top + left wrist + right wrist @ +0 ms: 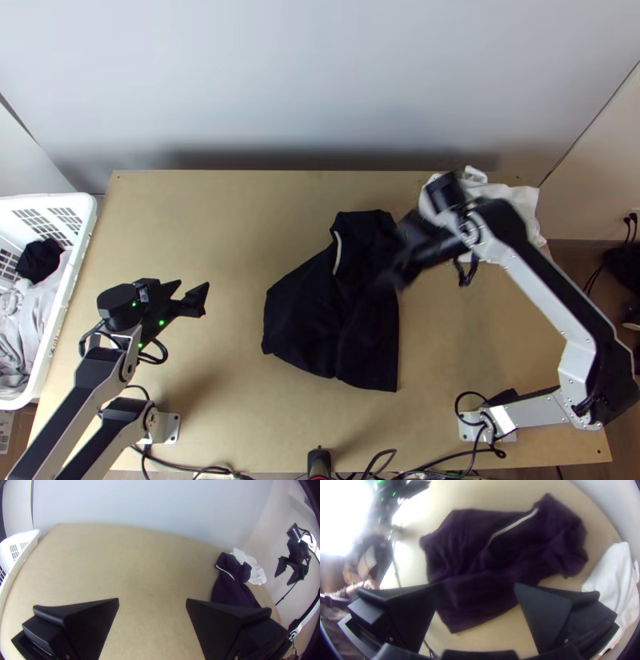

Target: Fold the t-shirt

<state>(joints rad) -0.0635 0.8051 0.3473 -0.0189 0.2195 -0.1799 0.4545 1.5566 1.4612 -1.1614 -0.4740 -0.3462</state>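
Hovering over dark T-shirt (308,328), right gripper (396,254) blurs in top view; left wrist view shows jaws apart. Left gripper (194,284), jaws parted. Top view adds clothes (28,312) in left basket (74,268).

Top view: high over near edge of wooden table (224,240), steep, widest. Left wrist view: above table's left side, facing back wall (320,80); basket (62,304) shared with top view. Right wrist view: close above dark t-shirt (308,320), looking down. T-shirt, white cloth (524,200) common to all three.
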